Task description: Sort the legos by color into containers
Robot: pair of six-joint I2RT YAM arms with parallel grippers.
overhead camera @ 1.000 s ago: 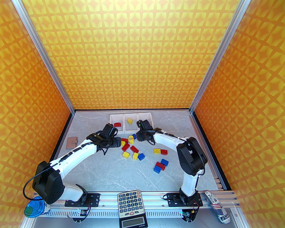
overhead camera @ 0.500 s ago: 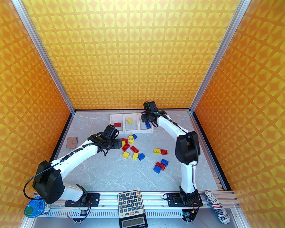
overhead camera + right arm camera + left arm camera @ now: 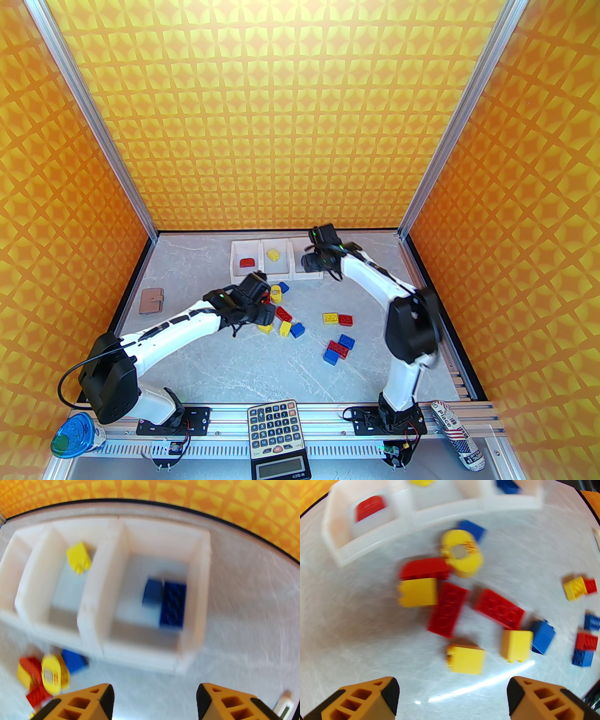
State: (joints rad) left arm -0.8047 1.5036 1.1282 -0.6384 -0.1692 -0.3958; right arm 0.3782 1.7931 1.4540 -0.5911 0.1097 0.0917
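Step in hand looks like a drop-off on the right and a fresh pick on the left. Right gripper [image 3: 154,698] hovers over the right-hand compartment of the three joined white plastic bins [image 3: 92,611], jaws apart with nothing between them: released. Two blue bricks [image 3: 173,604] lie in that compartment, a small yellow brick [image 3: 78,557] in the middle one, a red rounded brick [image 3: 369,508] in the left one. Left gripper [image 3: 452,695] is spread wide and empty above the loose cluster of red, yellow and blue studded plastic bricks [image 3: 447,609] on the grey marbled tabletop [image 3: 234,365], just in front of the bins. Most bricks are unsorted, so it's early in the task by my read. Next move is likely the left coming down on one piece. The square yellow brick [image 3: 466,658] nearest its fingers seems easiest, since it sits a bit apart, while the red oblong ones touch neighbours and could get knocked. The right one could swing over to the second brick group [image 3: 340,344] mid-table. Wrist views are blurred, so fine detail is unsure. Side clutter — tan wallet [image 3: 152,300], calculator [image 3: 274,431], blue-lidded cup [image 3: 70,436], printed pouch [image 3: 459,436] — none of it in the path. The arms work close together near the bins, so a clash is possible.
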